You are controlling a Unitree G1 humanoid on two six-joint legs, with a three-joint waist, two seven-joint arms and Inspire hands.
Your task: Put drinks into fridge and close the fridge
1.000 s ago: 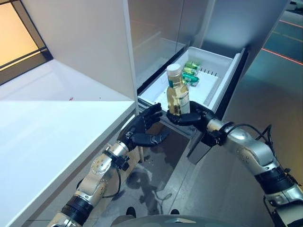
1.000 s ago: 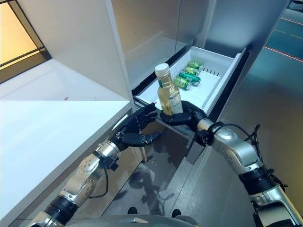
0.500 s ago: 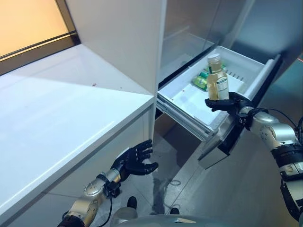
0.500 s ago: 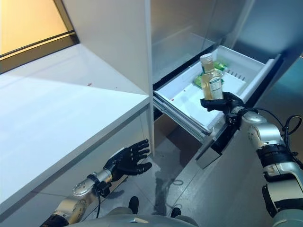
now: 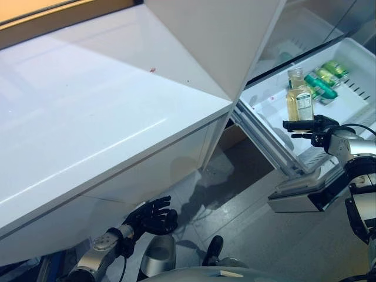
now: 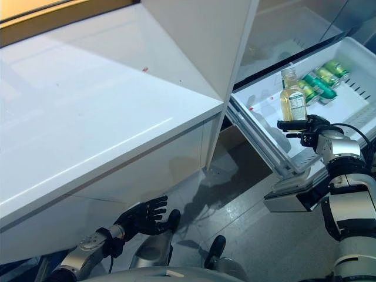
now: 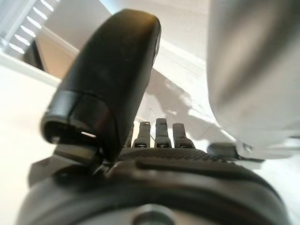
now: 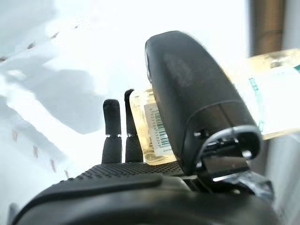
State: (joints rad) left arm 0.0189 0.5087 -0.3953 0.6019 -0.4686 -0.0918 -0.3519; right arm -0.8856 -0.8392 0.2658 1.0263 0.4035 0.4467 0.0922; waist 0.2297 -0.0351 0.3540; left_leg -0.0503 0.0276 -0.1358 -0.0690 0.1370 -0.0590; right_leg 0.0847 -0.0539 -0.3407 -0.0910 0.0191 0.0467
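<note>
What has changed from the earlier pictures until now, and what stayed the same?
The camera itself has shifted. The left hand, at first up beside the bottle, has dropped low in front of the counter, fingers spread and empty. The right hand has carried the bottle out over the open fridge drawer and still grips it upright. The green cans stay at the drawer's back.

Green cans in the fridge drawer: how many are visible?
4, lying side by side at the far end of the drawer: cans. The bottle may hide more.
</note>
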